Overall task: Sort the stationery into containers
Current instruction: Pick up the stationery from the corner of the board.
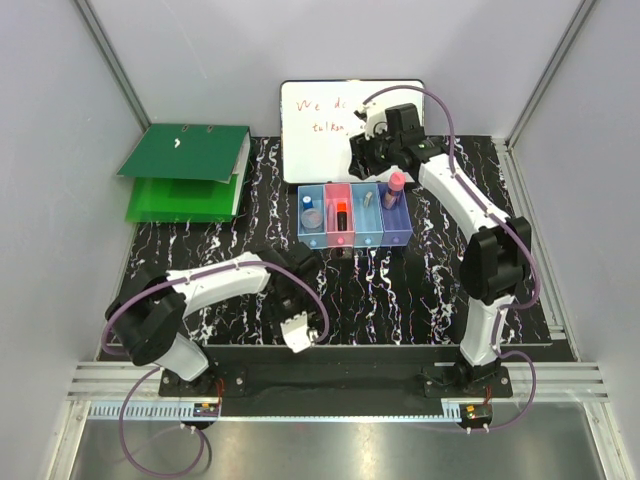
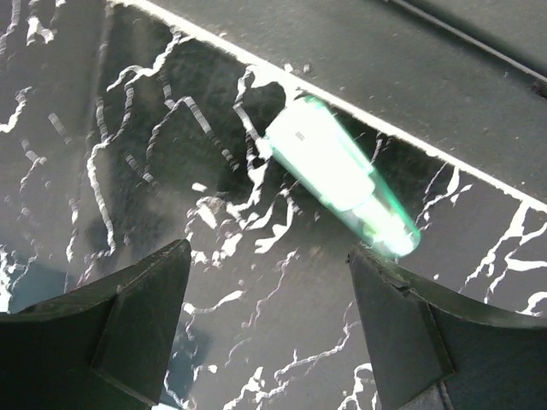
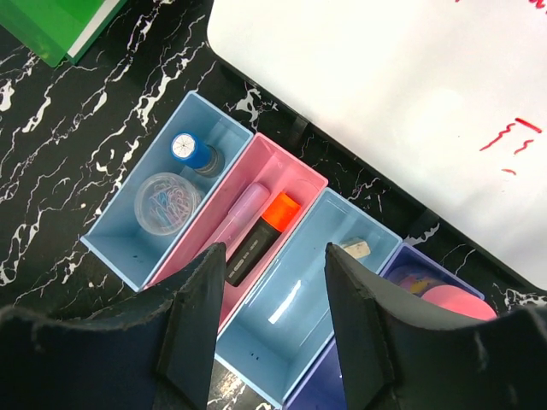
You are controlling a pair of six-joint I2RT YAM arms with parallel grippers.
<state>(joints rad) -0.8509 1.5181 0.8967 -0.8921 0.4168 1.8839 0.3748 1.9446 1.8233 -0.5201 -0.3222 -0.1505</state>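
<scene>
A blurred green-and-white stick-shaped piece of stationery (image 2: 338, 171) lies on the marbled mat by its near edge. My left gripper (image 2: 269, 282) hangs open just short of it, nothing between its fingers; in the top view it (image 1: 296, 326) is at the mat's front. The containers (image 1: 355, 215) stand in a row. The left blue bin (image 3: 111, 226) holds a blue-capped bottle (image 3: 192, 152) and a clear round box of clips (image 3: 167, 201). In the pink bin (image 3: 295, 166) lie a lilac stick (image 3: 244, 207) and an orange-capped marker (image 3: 265, 232). My right gripper (image 3: 273, 290) hovers part open near the back of the bins; the third bin (image 3: 282, 342) holds a grey-white block (image 3: 355, 248).
A pink-capped item (image 3: 453, 303) sits in the purple bin. A whiteboard (image 1: 320, 115) with red writing stands behind the bins, and a green ring binder (image 1: 185, 175) lies at the back left. A black strip (image 2: 410, 60) borders the mat's near edge.
</scene>
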